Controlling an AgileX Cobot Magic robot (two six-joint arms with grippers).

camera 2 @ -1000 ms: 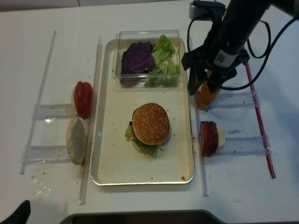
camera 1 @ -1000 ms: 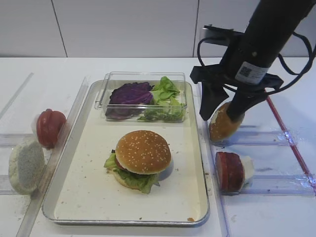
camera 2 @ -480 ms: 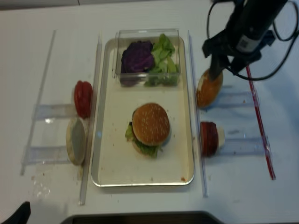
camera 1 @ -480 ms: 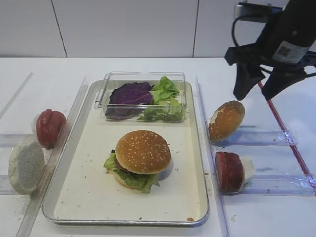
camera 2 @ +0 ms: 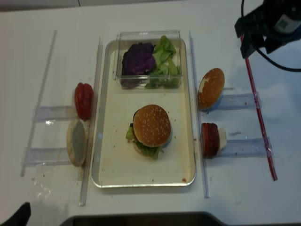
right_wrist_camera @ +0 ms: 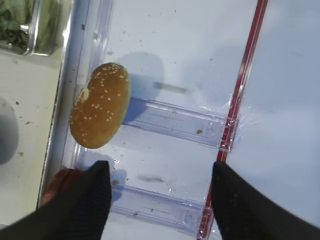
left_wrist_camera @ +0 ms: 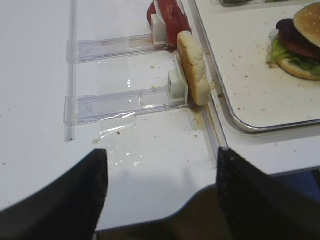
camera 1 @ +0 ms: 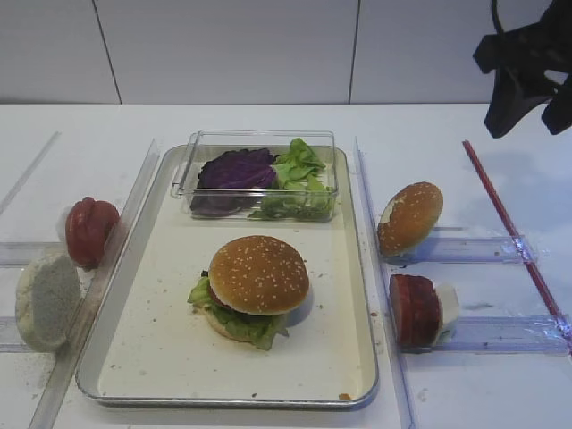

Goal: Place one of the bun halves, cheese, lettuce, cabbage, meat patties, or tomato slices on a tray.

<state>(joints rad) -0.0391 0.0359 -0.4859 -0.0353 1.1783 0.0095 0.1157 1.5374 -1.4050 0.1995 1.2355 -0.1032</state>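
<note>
Well, my right pincer point(camera 1: 529, 88) hung wide open, empty, high at far right. The bun point(camera 1: 410, 217) leaned on its rack below-left of it, well apart, just beside the tray point(camera 1: 364, 268).

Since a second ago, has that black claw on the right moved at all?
Yes. The right tool has lifted up and away to the right, off the bun half, which leans in its clear holder beside the tray.

Lab-style food-handling test bench: bare white table point(camera 1: 223, 121), plain panelled wall point(camera 1: 223, 49), clear acrylic holder racks point(camera 2: 240, 100), red rod point(camera 2: 258, 122).
</note>
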